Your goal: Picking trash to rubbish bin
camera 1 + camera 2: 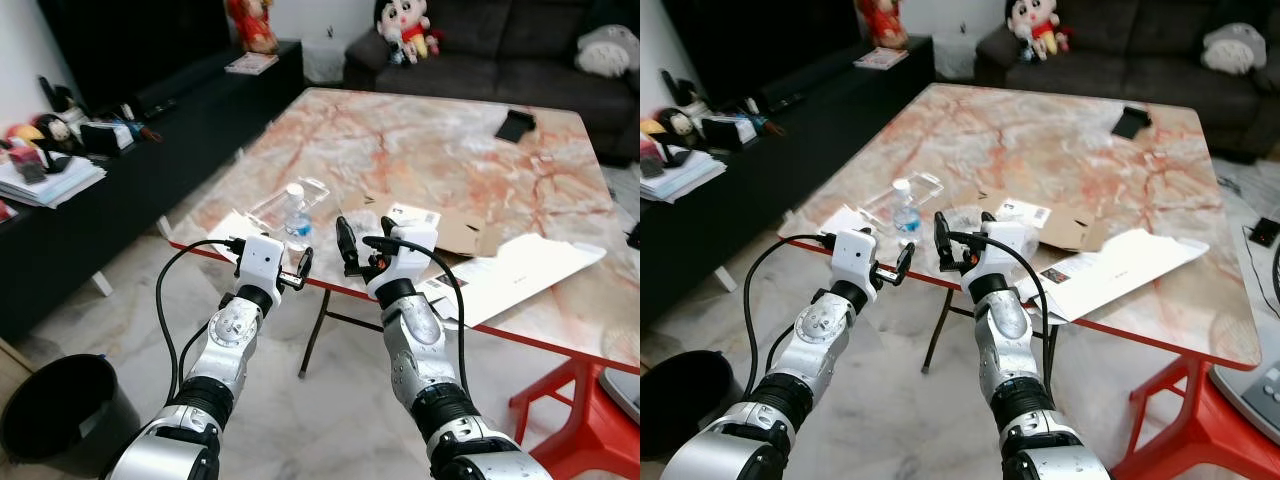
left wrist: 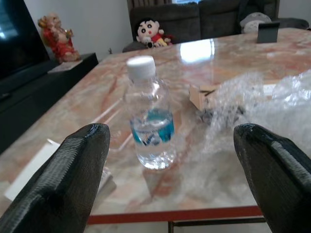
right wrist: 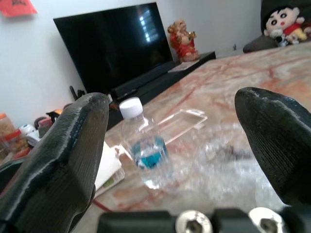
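Small water bottle w/ white cap + blue label stands upright near front edge of marble table, crumpled clear plastic wrap just beside it. Left gripper & right gripper both raised just short of table edge, fingers spread, holding nothing. Bottle sits btwn finger tips in both wrist views. Cardboard piece + white paper sheet to robot's right on table. Black rubbish bin on floor, far left, well apart from table
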Controlling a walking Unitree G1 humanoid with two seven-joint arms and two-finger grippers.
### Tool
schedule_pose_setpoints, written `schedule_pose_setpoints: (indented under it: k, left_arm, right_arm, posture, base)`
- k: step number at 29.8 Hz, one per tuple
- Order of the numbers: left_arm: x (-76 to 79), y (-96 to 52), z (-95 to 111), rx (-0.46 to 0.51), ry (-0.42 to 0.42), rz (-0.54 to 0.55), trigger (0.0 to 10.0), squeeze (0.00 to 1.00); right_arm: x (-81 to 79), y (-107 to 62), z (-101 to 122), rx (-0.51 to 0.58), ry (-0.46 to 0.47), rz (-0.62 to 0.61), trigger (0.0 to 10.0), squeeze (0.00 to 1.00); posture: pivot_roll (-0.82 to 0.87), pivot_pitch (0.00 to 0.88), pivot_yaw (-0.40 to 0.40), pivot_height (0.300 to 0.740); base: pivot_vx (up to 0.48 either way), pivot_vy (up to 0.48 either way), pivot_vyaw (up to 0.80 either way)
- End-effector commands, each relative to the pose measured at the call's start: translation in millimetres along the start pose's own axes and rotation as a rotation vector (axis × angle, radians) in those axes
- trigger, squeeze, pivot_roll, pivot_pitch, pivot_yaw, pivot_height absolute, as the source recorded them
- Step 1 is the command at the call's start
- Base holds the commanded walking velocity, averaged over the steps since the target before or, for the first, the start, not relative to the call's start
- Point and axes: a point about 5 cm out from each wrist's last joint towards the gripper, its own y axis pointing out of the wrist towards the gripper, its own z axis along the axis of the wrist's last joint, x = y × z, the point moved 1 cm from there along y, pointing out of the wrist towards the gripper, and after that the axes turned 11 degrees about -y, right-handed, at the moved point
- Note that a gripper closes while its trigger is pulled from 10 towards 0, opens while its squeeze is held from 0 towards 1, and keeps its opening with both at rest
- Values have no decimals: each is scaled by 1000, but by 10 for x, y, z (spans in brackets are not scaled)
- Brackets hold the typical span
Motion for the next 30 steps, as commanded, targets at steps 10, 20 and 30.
schedule_pose_setpoints:
  k: [10, 20, 30]
  left_arm:
    - [13, 5, 43, 13, 6, -21, 10000, 0]
    - [94, 6, 92, 49, -27, -76, 10000, 0]
    - [147, -18, 104, 61, -51, -116, 10000, 0]
  right_arm:
    - [40, 44, 64, 14, -19, -19, 10000, 1000]
    - [45, 54, 99, 39, -4, -28, 10000, 0]
    - [26, 59, 123, 59, 5, -22, 10000, 0]
  posture:
    - [-3, 0, 39, 740]
    - [-2, 0, 42, 740]
    - [2, 0, 39, 740]
  base:
    - [449, 0, 0]
    - [171, 0, 0]
    - [0, 0, 0]
